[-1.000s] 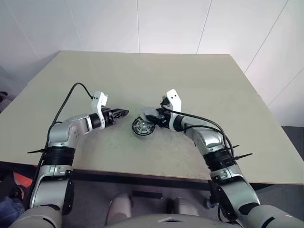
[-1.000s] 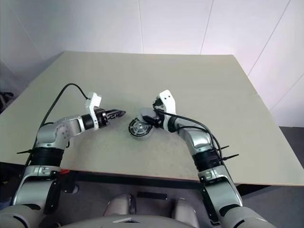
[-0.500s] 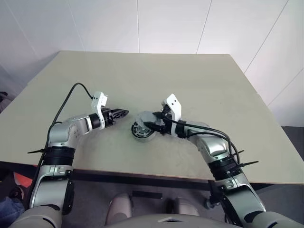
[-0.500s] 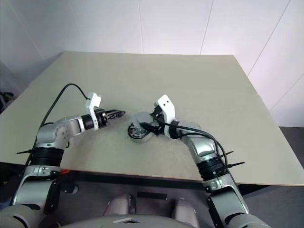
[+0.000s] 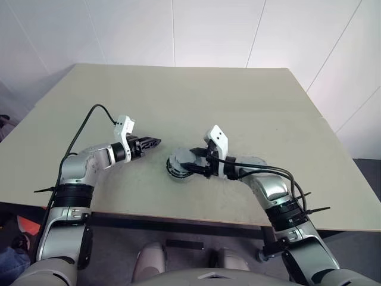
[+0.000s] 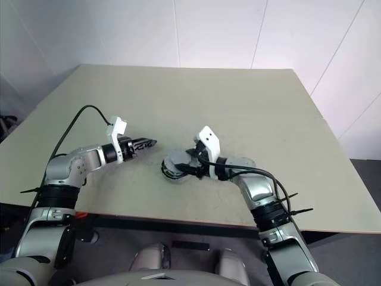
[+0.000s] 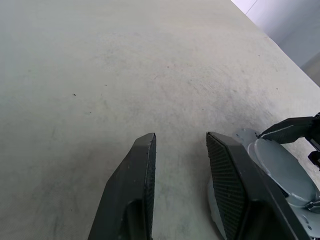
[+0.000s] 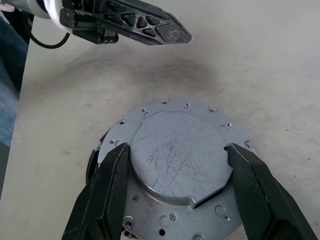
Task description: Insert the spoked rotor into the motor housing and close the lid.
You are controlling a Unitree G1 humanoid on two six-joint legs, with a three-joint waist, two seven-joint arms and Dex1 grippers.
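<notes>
Flat grey metal lid [image 8: 177, 165], round, w/ scratched raised centre disc and small holes round its flange, sits in centre-bottom of right wrist view, between the two black fingers [image 8: 107, 192] of right gripper [image 5: 191, 164]. Fingers spread wide, one on each side of raised disc, at its edge; looks like a grip on lid, but firm contact cannot be told for sure. Under lid, at its lower left in that view, a dark rim of round motor housing [image 8: 95, 162] peeks out; lid lies on top of it, slightly tilted in head views. Spoked rotor hidden, cannot tell where.

In left eye view, lid + housing stack just left of frame centre, a bit below middle, on pale beige table [image 5: 250, 101]. Right arm comes in from lower right, white wrist block above the stack.

Left gripper [image 5: 153, 142] left of centre in same view, apart from stack, pointing toward it. Its black ribbed fingers [image 7: 142, 190] stand partly open w/ narrow gap, nothing between them, only table surface seen through gap. In left wrist view lid edge appears lower right, just beside one finger, not touching as far as can be told.

Black cable [image 5: 83, 125] loops from left wrist back over the arm, left part of frame.
</notes>
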